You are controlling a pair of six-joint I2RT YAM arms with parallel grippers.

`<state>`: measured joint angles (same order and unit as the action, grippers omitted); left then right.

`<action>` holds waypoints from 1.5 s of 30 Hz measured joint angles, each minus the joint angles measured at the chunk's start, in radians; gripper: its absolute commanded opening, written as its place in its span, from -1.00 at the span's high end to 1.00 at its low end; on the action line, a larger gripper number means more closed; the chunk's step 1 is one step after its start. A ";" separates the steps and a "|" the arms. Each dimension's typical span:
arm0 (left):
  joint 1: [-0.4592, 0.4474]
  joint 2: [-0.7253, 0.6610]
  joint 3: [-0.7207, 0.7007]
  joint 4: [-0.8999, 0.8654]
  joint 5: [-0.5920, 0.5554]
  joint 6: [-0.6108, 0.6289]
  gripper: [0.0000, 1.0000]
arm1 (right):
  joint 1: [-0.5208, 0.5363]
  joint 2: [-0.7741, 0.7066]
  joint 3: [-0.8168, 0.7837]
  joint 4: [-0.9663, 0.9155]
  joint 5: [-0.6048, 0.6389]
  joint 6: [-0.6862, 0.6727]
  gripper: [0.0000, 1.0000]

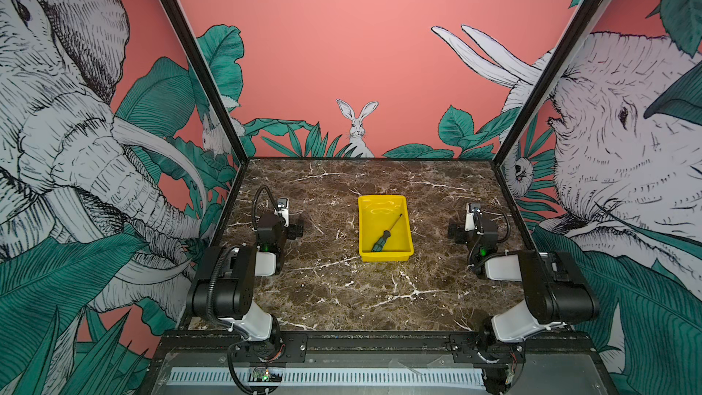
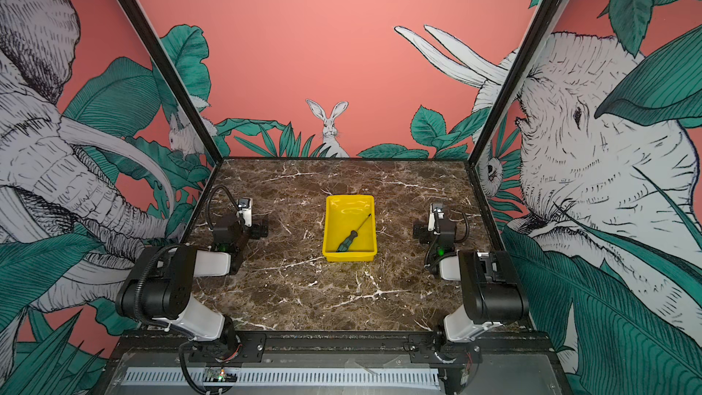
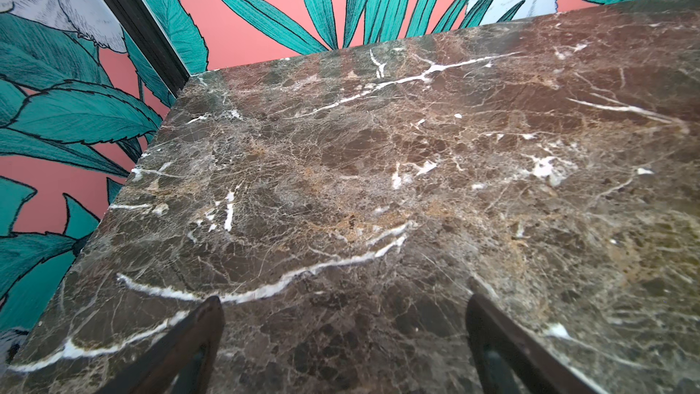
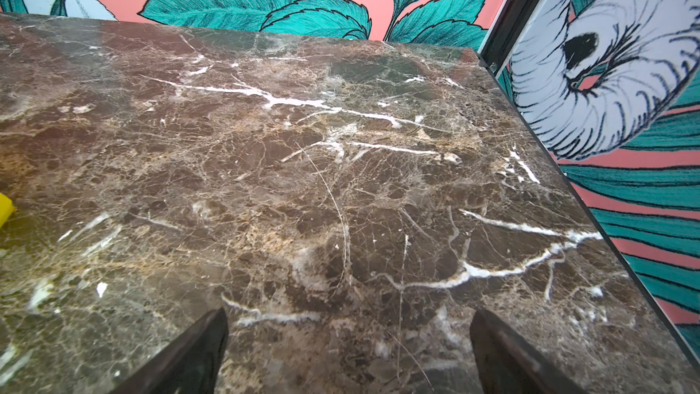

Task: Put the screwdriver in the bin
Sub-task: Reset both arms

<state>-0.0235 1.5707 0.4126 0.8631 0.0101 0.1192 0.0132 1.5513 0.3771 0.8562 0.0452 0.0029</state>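
The screwdriver [image 1: 384, 238] [image 2: 351, 236], with a green and black handle and a thin dark shaft, lies diagonally inside the yellow bin [image 1: 384, 257] [image 2: 349, 257] at the middle of the marble table. Its handle is toward the bin's near left corner. My left gripper [image 1: 285, 222] [image 3: 342, 308] rests to the left of the bin, open and empty over bare marble. To the right of the bin my right gripper [image 1: 465, 227] [image 4: 348, 320] also stands open with nothing between its fingers. A yellow corner of the bin [image 4: 4, 208] shows in the right wrist view.
The marble table [image 1: 342, 298] is enclosed by printed wall panels at the back and both sides, with black frame posts [image 1: 197, 70] at the far corners. Both arms are folded back near the table's front corners.
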 measured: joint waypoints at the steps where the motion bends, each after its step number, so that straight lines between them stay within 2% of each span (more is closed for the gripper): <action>1: 0.000 0.000 0.000 0.000 0.000 0.000 -0.99 | 0.000 0.000 0.000 0.000 0.000 0.000 -0.98; 7: 0.000 0.000 0.000 0.000 -0.003 -0.001 -0.99 | 0.000 0.000 -0.005 0.021 -0.016 -0.006 -0.98; 13: 0.000 -0.016 -0.042 0.033 -0.014 -0.008 -0.99 | 0.001 0.022 -0.200 0.303 -0.004 -0.006 -0.98; 20: -0.002 -0.030 0.011 -0.029 -0.027 -0.013 -0.99 | 0.001 0.028 -0.162 0.325 0.011 -0.002 -0.99; 25: -0.002 -0.030 0.037 -0.082 -0.045 -0.018 -0.99 | 0.002 0.013 -0.111 0.282 0.087 0.023 -0.99; 35: -0.003 -0.031 0.079 -0.163 -0.034 -0.017 -0.99 | 0.002 0.014 -0.180 0.346 0.154 0.047 -0.99; 41: -0.003 -0.031 0.079 -0.167 -0.034 -0.018 -0.99 | 0.011 0.014 -0.159 0.327 0.123 0.027 -0.98; 45: -0.003 -0.031 0.079 -0.169 -0.033 -0.018 -0.99 | 0.070 0.013 -0.090 0.251 0.097 -0.033 -0.99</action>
<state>-0.0265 1.5402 0.4915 0.6937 -0.0231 0.1017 0.0830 1.5639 0.2874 1.1072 0.1421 -0.0303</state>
